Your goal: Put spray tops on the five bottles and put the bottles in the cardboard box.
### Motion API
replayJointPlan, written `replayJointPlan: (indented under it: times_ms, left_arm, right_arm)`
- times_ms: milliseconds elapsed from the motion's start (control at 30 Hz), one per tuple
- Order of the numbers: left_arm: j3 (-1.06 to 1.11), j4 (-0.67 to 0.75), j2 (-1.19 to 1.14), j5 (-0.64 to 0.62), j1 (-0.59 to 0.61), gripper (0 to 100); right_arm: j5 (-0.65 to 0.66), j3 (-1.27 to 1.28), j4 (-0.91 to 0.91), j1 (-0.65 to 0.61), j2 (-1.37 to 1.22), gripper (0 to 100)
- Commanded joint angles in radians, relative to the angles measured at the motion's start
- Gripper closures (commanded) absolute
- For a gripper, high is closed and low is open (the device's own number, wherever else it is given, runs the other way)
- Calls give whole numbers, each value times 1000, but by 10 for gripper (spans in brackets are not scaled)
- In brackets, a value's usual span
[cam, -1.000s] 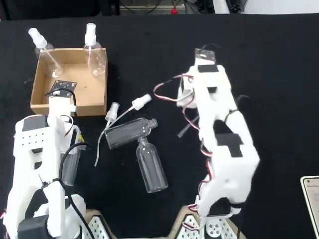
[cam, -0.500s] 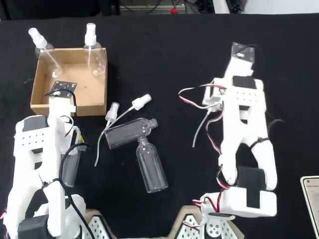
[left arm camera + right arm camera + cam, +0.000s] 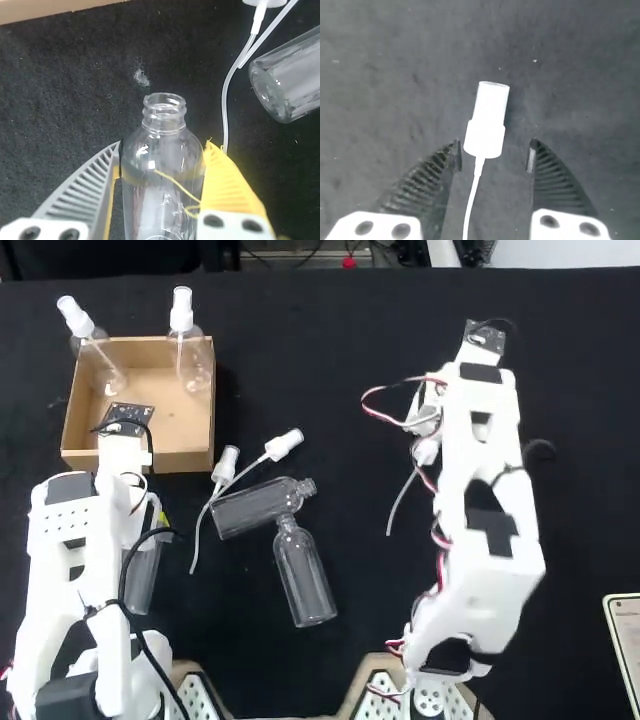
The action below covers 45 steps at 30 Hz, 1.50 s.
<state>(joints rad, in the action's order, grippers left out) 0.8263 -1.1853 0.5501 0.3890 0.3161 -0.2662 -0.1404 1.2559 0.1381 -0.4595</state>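
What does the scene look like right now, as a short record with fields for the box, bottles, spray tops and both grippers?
Box: brown cardboard box holds two clear plastic bottles with white spray tops.
Left gripper: shut on a clear uncapped bottle.
Right gripper: open, jaws either side of a white spray top with tube, not touching.
Black cloth: two uncapped clear bottles lying, two loose spray tops beside them.
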Motion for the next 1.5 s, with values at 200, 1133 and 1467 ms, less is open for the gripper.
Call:
replayJointPlan:
  times_ms: [200,1133,1467]
  left_arm:
    - [-10,12,29,-2,8,935]
    - [8,55,29,-2,10,935]
    - [10,52,29,-2,10,935]
  right_arm:
    - [-35,-446,241,3,-294,791]
    - [476,136,-43,-18,104,963]
    - [562,427,-146,-83,257,786]
